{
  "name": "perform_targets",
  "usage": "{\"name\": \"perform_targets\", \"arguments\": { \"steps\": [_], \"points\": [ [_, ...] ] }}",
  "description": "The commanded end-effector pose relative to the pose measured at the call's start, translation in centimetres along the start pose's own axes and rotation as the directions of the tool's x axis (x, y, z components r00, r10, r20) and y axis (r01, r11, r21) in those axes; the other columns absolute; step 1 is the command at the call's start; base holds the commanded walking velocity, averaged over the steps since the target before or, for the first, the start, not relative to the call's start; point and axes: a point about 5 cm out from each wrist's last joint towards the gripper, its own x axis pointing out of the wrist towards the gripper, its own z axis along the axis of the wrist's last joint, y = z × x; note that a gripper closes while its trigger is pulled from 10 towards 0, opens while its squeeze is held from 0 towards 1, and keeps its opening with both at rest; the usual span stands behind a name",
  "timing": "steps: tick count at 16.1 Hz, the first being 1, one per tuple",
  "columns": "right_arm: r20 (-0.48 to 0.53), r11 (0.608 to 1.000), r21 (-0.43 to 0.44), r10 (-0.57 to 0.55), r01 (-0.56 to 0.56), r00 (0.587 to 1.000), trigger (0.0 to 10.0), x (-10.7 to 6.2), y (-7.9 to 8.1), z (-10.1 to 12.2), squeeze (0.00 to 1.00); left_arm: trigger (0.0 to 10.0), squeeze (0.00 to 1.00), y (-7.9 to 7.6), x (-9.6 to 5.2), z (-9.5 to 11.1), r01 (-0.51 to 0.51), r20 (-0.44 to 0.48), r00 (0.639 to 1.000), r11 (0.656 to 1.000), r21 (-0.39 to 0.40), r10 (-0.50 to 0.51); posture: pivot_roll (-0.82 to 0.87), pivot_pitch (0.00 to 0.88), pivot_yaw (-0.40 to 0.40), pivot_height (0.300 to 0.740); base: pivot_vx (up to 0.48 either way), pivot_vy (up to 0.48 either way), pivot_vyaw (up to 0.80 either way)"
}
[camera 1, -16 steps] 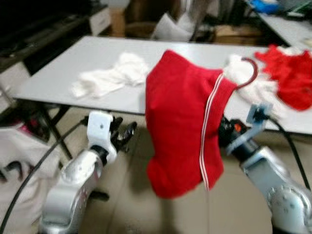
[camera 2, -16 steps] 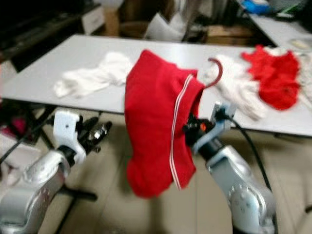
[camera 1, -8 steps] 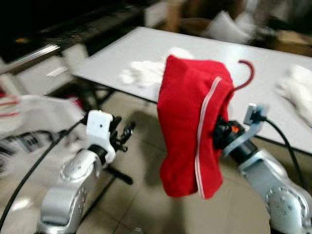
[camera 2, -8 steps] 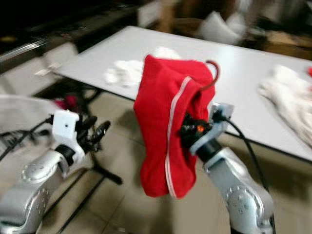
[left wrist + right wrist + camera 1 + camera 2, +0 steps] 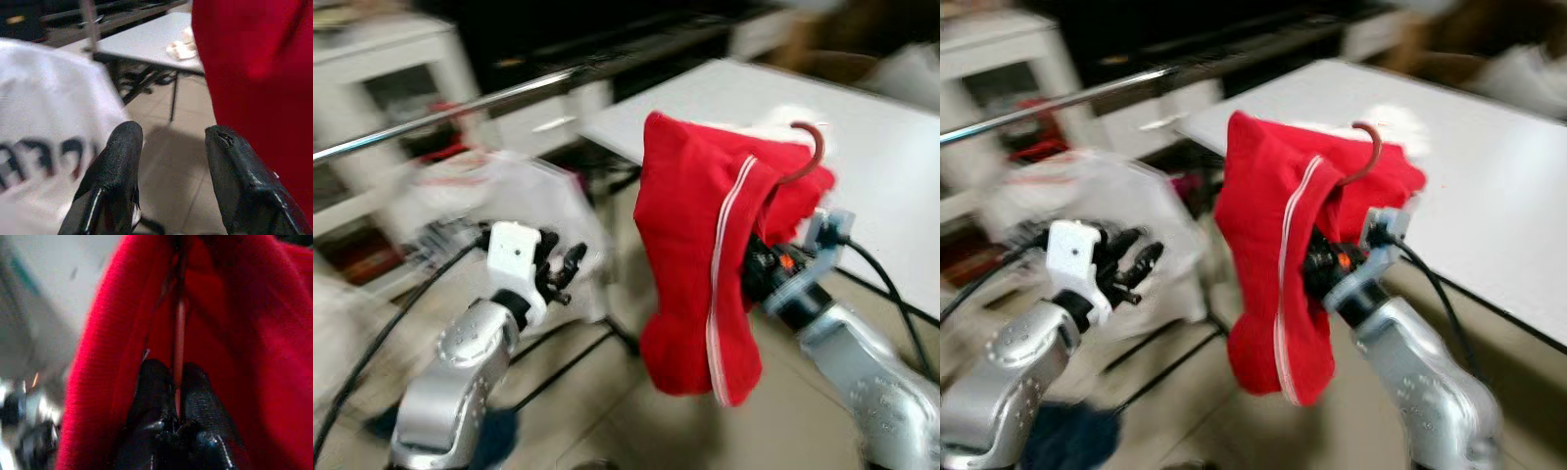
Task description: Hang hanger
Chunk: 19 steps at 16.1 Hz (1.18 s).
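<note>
A red garment (image 5: pixel 705 255) with a white stripe hangs on a dark red hanger, whose hook (image 5: pixel 811 147) sticks up above the cloth. My right gripper (image 5: pixel 177 396) is shut on the hanger's thin red bar (image 5: pixel 179 340) inside the garment, and holds it up in front of me at the right. My left gripper (image 5: pixel 171 161) is open and holds nothing, raised at the left, apart from the garment. A metal clothes rail (image 5: pixel 450 113) runs across the upper left, with a white printed garment (image 5: pixel 499 211) hanging below it.
A white table (image 5: pixel 862 147) stands at the right behind the red garment, its dark legs (image 5: pixel 173 95) on a beige tiled floor (image 5: pixel 178 161). White shelving (image 5: pixel 382 59) stands at the back left. The pictures are blurred by motion.
The view has swung left: the table with its clothes has slid off to the right, and the rail and white garment have come into view. Both arms keep their pose.
</note>
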Motion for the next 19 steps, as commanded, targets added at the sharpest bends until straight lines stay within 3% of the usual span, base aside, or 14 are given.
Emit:
{"name": "perform_targets", "arguments": {
  "steps": [1, 7, 19],
  "points": [
    [-0.015, 0.996, -0.022, 0.081, -0.081, 0.997, 10.0, -0.1, 1.0, 0.1, 0.0, 10.0, 0.0, 0.5, -0.1, -0.1, -0.016, -0.009, 1.0, 1.0, 0.022, 0.016, -0.06, 0.0, 0.05, 0.74, 0.0, 0.0, 0.79],
    [-0.067, 0.997, -0.066, 0.047, -0.051, 0.997, 10.0, -1.2, 0.2, -0.4, 0.0, 10.0, 0.0, 0.4, -0.2, -0.5, -0.005, -0.018, 1.0, 1.0, 0.027, 0.006, -0.06, 0.0, 0.051, 0.74, 0.0, 0.0, 0.79],
    [-0.166, 0.988, -0.156, -0.004, -0.023, 0.986, 10.0, -0.9, -0.8, -2.2, 0.0, 10.0, 0.0, 0.1, -0.1, -0.9, -0.014, -0.013, 1.0, 0.998, 0.056, 0.015, -0.06, 0.0, 0.044, 0.74, 0.0, 0.0, 0.79]
  ]
}}
